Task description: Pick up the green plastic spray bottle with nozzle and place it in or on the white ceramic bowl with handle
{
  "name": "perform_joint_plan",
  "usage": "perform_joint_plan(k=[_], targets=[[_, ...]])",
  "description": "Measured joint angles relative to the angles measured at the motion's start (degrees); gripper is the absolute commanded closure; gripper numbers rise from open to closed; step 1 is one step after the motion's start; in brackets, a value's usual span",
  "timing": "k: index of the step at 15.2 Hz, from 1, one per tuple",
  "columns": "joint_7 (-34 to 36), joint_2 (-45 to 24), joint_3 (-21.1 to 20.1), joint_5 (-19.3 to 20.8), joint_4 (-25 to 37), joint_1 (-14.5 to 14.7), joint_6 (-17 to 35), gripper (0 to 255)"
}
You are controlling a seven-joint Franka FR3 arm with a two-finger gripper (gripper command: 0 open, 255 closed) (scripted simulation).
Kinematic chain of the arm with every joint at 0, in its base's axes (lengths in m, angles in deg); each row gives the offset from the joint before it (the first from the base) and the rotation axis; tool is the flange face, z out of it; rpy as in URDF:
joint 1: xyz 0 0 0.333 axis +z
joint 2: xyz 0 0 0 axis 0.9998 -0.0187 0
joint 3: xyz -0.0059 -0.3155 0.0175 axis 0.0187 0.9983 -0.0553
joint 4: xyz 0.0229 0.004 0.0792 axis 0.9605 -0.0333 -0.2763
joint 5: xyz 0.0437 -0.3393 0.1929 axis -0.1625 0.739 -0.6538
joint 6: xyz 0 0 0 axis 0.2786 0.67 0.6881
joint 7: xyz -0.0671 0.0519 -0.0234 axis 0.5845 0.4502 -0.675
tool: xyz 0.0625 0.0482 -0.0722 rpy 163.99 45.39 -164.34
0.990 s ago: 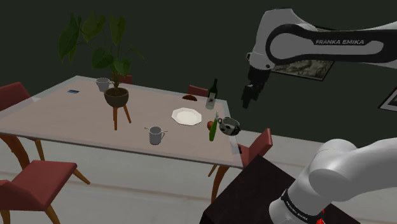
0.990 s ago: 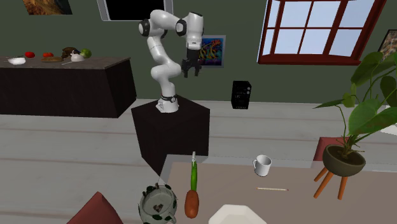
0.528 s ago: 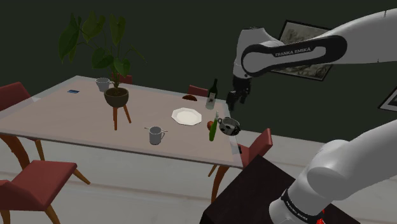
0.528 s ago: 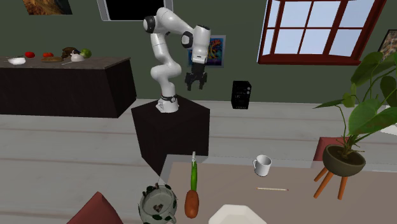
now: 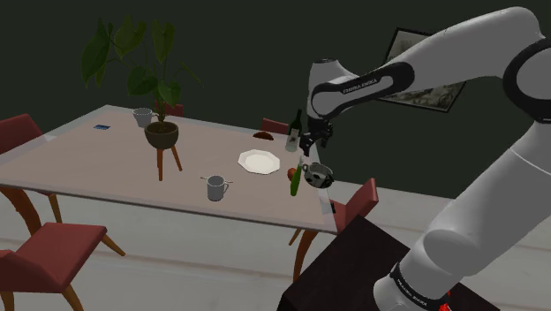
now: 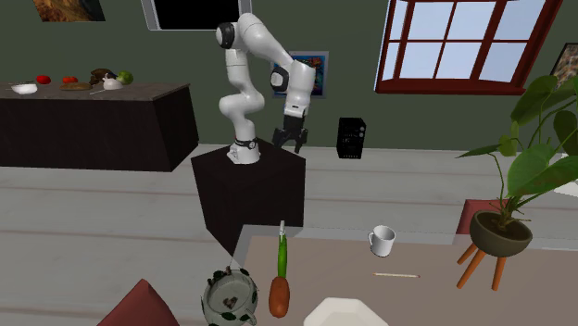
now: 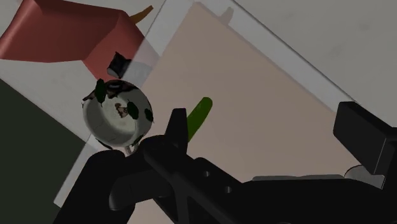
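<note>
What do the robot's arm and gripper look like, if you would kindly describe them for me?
The arm is built of glossy white, rounded links with dark bands at the joints. One dark band on the forearm carries white FRANKA EMIKA lettering. The gripper is all black: a blocky body ending in two straight fingers.

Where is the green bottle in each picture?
Shoulder view: the green bottle is near the middle, just left of the spotted bowl.
Second exterior view: green bottle bottom middle, right of the spotted bowl.
Wrist view: green bottle beside the spotted bowl.
Shared landmark: the spotted bowl.
</note>
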Motion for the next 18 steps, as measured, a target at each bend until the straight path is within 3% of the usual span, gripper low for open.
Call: perform_joint_plan(k=[8,18], targets=[[5.8,-17.1,2.0,3.3,11.1,-1.9,5.0,0],[9.7,-37.9,5.1,4.0,30.6,-4.1,5.7,0]])
